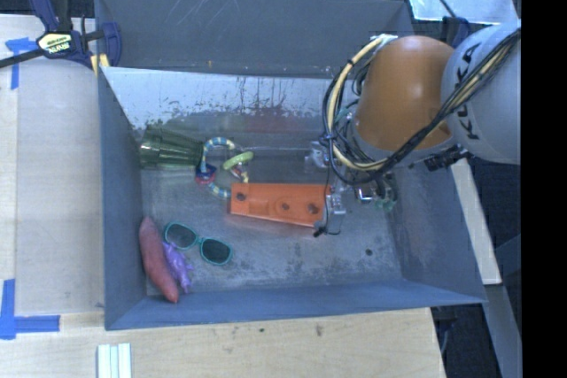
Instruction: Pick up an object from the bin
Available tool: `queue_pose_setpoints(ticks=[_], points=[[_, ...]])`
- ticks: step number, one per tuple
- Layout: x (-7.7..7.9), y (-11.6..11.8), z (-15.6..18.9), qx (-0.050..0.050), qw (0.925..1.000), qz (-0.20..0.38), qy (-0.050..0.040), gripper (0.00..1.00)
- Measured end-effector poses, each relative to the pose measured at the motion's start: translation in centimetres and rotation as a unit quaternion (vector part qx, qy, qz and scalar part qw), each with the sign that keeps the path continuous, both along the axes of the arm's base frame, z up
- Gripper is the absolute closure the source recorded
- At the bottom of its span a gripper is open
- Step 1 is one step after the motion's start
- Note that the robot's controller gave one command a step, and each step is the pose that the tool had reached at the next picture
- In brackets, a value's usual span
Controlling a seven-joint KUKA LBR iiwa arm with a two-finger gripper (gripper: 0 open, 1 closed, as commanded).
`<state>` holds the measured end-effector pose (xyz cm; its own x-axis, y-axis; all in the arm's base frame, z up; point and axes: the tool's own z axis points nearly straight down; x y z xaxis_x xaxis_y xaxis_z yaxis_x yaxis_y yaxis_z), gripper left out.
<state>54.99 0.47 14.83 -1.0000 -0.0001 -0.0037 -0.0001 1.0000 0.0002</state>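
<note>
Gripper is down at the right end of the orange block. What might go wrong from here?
1. The gripper sits at the far right end of the orange block, not its middle; lifted from there, the long flat piece may tilt or slip.
2. The block's left end lies close to the colourful ring toy; a nudge could push them together.

Grey-blue bin [124,190], its back wall streaked and speckled rust-brown; a bright orange block [276,204]; sunglasses [197,243] with green frames and dark teal lenses; a dull red roll [156,264]; a pale purple scrap [177,266]; a dark green ribbed piece [168,153]; a small toy [220,162] of yellow-green, pink and blue; a white arm [492,93], its wrist cover [403,93] brownish orange, its cables [341,97] yellow and black.
</note>
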Motion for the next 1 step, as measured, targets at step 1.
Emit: queue_pose_setpoints(ticks=[1], points=[[0.0, 0.0, 0.0, 0.0, 1.0, 0.0, 0.0, 0.0]])
